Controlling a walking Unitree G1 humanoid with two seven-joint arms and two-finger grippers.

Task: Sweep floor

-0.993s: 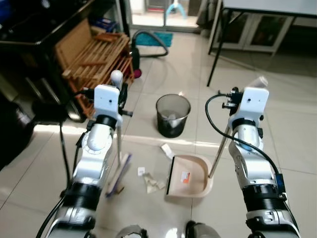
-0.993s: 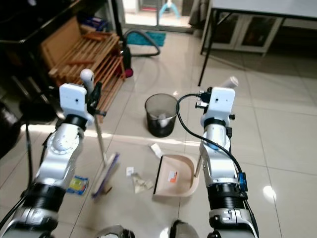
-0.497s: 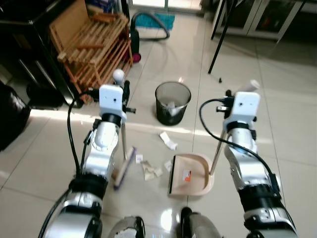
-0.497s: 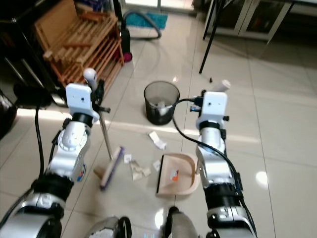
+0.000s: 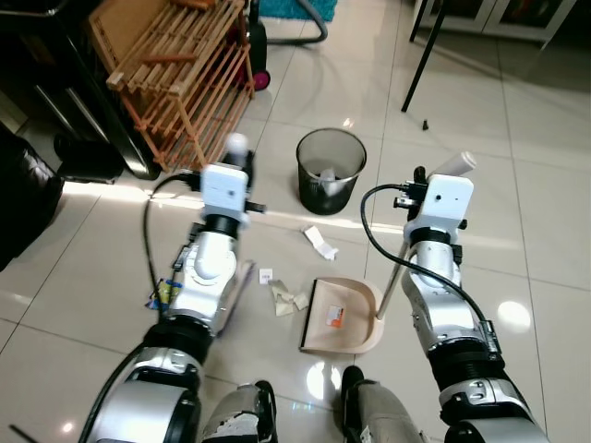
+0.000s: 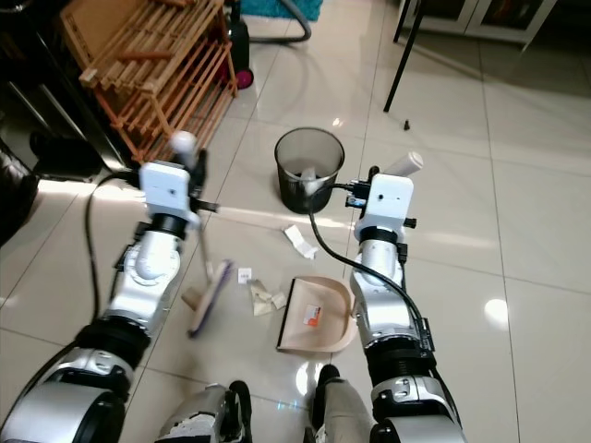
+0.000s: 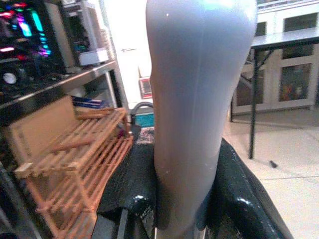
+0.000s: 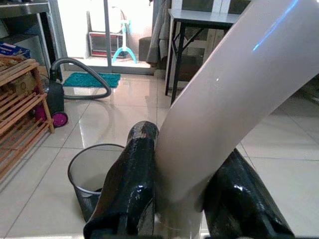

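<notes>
The broom (image 6: 208, 293) head has slid nearer the paper scraps (image 5: 286, 296); the left tool (image 7: 172, 209) clenches its handle, the right tool (image 8: 182, 199) grips the dustpan (image 5: 340, 317) handle, steadying it to catch them.

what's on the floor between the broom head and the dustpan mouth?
Crumpled paper scraps and a small white scrap lie on the tiles between the broom head and the dustpan, as the right eye view shows.

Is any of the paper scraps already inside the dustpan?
No. The scraps lie on the floor beside the dustpan, and one more lies nearer the bin.
</notes>
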